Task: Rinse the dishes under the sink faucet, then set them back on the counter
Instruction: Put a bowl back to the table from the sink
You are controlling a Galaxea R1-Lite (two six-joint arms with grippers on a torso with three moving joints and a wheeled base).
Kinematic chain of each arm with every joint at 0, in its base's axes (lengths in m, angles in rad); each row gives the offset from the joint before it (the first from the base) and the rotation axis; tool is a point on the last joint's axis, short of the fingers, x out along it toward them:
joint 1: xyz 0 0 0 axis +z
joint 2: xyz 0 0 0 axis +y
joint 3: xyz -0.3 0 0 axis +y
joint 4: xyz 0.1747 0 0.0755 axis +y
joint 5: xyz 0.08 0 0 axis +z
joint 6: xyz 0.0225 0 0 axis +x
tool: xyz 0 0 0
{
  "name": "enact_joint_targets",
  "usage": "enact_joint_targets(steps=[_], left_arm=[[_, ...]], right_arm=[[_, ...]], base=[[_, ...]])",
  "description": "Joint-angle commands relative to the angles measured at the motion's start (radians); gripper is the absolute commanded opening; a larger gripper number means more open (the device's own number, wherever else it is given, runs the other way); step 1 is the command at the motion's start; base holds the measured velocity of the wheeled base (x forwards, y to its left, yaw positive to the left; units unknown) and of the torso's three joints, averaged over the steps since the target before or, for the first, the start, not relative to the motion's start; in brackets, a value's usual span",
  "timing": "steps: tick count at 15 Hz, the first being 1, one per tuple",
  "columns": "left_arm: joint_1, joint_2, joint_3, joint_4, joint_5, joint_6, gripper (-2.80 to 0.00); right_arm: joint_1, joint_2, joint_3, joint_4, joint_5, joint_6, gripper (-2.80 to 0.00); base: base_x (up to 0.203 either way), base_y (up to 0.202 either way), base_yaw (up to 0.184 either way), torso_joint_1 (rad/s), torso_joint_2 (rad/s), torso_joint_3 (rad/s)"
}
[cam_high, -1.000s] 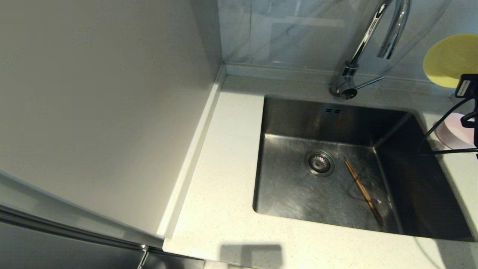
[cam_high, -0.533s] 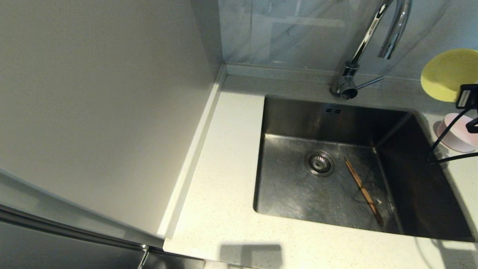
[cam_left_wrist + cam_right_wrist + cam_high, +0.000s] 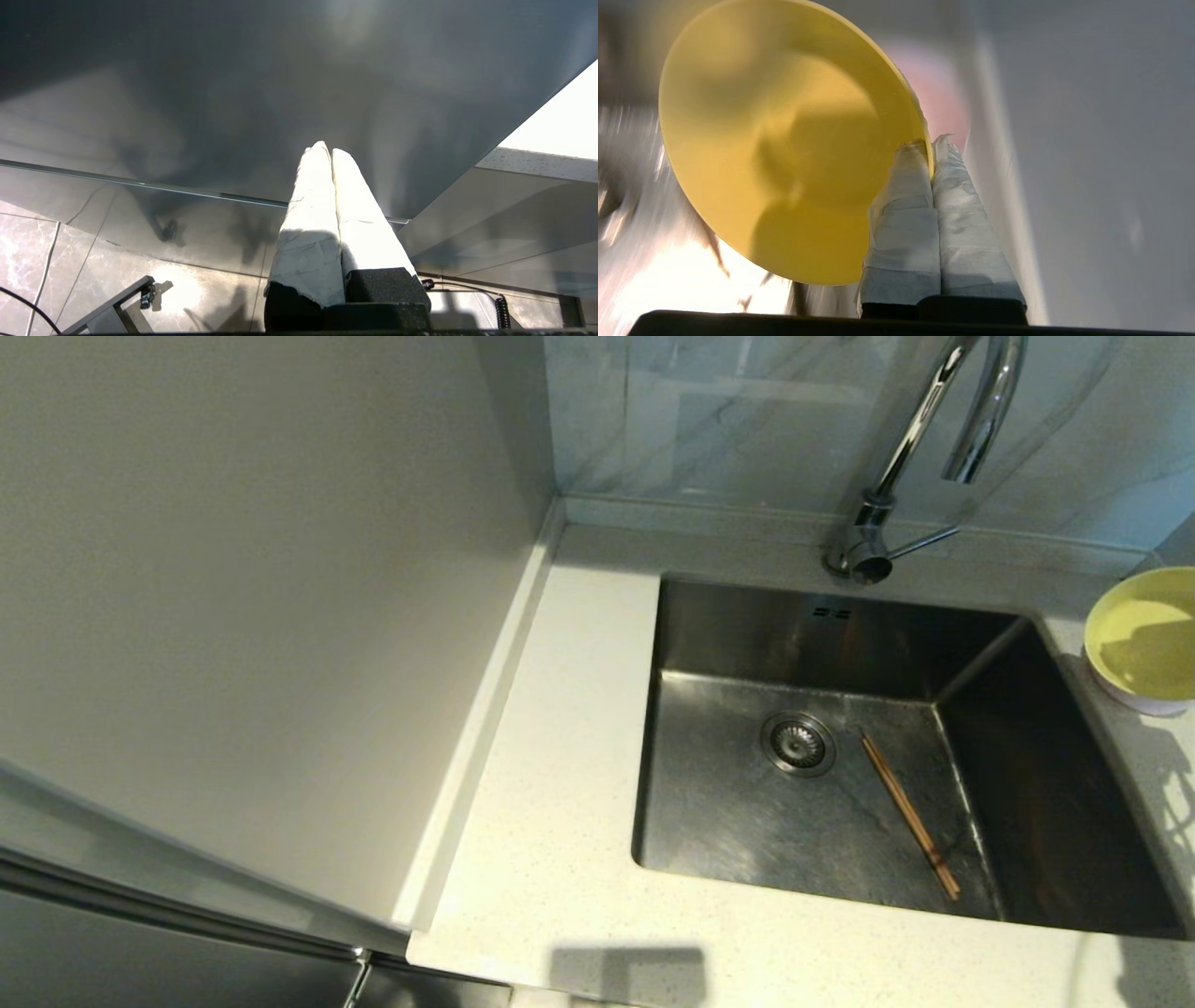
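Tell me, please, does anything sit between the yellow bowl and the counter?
Yes: the pink bowl sits right under the yellow bowl, which the right gripper pinches by its rim, so it meets that before the counter.

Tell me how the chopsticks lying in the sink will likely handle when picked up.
The chopsticks look thin, straight and wooden, so probably stiff and light. Lying flat on the sink floor, they give fingers little to pinch. Being round-looking sticks on smooth steel, they may roll or separate if nudged.

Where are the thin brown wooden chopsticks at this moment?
In the head view, the thin brown wooden chopsticks lie on the floor of the square stainless-steel sink, to the right of the round strainer drain, slanting toward the basin's near right corner.
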Motion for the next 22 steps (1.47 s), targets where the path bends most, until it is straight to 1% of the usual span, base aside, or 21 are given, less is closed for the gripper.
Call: enact_joint_targets(steps=[1,2,3,7,16,21,22], left_arm=[[0.0,-0.003,0.0,0.0,0.001,0.0,-2.8],[0.0,-0.003,0.0,0.0,0.001,0.0,-2.8],[0.0,-0.003,0.0,0.0,0.001,0.0,-2.8],[0.0,-0.003,0.0,0.0,0.001,0.0,-2.8],[0.0,-0.003,0.0,0.0,0.001,0.0,-2.8],[0.0,-0.003,0.0,0.0,0.001,0.0,-2.8],[0.0,-0.003,0.0,0.0,0.001,0.0,-2.8]], right_arm=[[-0.067,-0.043,-0.064,0.379,0.038,0.039,-2.8],[-0.105,-0.04,-0.081,0.448,0.056,0.053,-2.8],[-0.13,-0.036,-0.078,0.473,0.066,0.059,-2.8],[-0.189,0.0,-0.05,0.477,0.068,0.061,-2.8],[-0.212,0.07,-0.059,0.465,0.063,0.058,-2.8],[-0.225,0.105,-0.096,0.464,0.057,0.056,-2.8],[-0.225,0.107,-0.097,0.464,0.054,0.056,0.0]], base=[[0.0,0.0,0.0,0.0,0.0,0.0],[0.0,0.0,0.0,0.0,0.0,0.0],[0.0,0.0,0.0,0.0,0.0,0.0],[0.0,0.0,0.0,0.0,0.0,0.0],[0.0,0.0,0.0,0.0,0.0,0.0],[0.0,0.0,0.0,0.0,0.0,0.0],[0.0,0.0,0.0,0.0,0.0,0.0]])
